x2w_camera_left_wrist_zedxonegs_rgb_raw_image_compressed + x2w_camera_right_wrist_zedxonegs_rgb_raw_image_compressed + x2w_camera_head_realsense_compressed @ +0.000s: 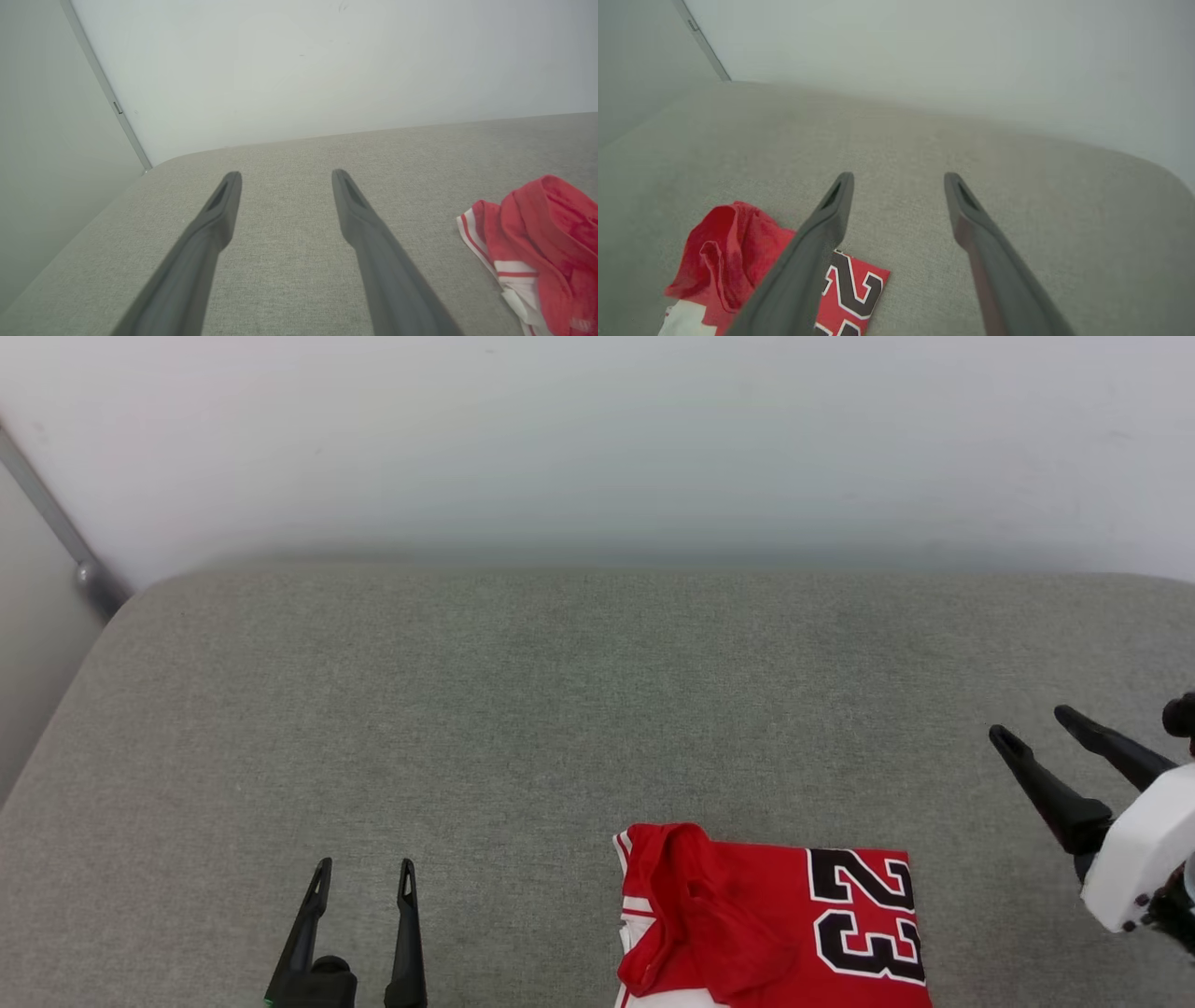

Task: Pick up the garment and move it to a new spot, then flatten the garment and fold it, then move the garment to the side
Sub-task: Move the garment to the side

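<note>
The garment (747, 924), a bright red jersey with a black white-outlined "23", lies folded into a rectangle near the front edge of the grey cushion, right of centre. Its white striped sleeve edge shows at its left side (514, 266). My left gripper (364, 882) stands open at the lower left, well apart from the garment, nothing between its fingers. My right gripper (1036, 723) hangs open at the far right, up and to the right of the garment, holding nothing. In the right wrist view the garment (728, 261) lies lower left, partly behind one finger.
A grey fabric surface (560, 691) stretches across the scene up to a pale wall (597, 439). A metal rail (56, 523) runs down at the far left corner, where the surface's rounded left edge drops off.
</note>
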You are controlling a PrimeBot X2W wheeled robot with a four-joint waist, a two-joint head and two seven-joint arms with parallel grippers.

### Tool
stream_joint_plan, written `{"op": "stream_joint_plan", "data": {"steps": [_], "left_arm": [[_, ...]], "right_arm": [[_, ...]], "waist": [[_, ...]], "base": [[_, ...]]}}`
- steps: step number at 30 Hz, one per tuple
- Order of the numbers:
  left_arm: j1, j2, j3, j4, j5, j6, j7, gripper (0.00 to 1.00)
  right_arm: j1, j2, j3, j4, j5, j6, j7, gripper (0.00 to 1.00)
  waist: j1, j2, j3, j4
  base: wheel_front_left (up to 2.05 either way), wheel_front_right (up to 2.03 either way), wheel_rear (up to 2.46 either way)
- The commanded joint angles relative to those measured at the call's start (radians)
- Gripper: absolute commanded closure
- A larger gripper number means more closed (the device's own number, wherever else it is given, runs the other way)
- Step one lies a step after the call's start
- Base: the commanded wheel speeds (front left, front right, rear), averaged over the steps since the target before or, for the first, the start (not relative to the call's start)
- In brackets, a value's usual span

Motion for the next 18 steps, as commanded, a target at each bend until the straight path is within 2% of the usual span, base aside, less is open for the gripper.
{"op": "stream_joint_plan", "data": {"steps": [1,5,9,13,18], "left_arm": [[-0.005,-0.002,0.005,-0.004,0.002,-0.006,-0.002,0.00],[-0.031,-0.007,0.006,-0.005,0.002,-0.009,-0.002,0.00],[-0.055,-0.012,0.003,-0.006,0.005,-0.013,-0.002,0.00],[-0.083,-0.015,0.003,-0.010,0.006,-0.014,-0.002,0.00],[-0.121,-0.020,-0.001,-0.013,0.008,-0.018,-0.002,0.00]], "right_arm": [[-0.019,-0.028,0.003,0.003,0.047,-0.001,0.066,0.00],[0.013,-0.088,0.037,0.038,0.200,-0.001,0.279,0.00],[0.036,-0.124,0.064,0.058,0.322,-0.001,0.419,0.00],[0.048,-0.119,0.071,0.084,0.404,-0.001,0.487,0.00],[0.031,-0.085,0.100,0.125,0.441,-0.001,0.503,0.00]], "waist": [[0.0000,-0.0001,0.012,-0.002],[0.0000,-0.0001,0.044,0.002],[0.0000,-0.0001,0.083,0.010],[0.0000,-0.0001,0.133,0.022],[0.0000,-0.0001,0.200,0.041]], "base": [[0.00,0.00,0.00],[0.00,0.00,0.00],[0.00,0.00,0.00],[0.00,0.00,0.00],[0.00,0.00,0.00]]}}
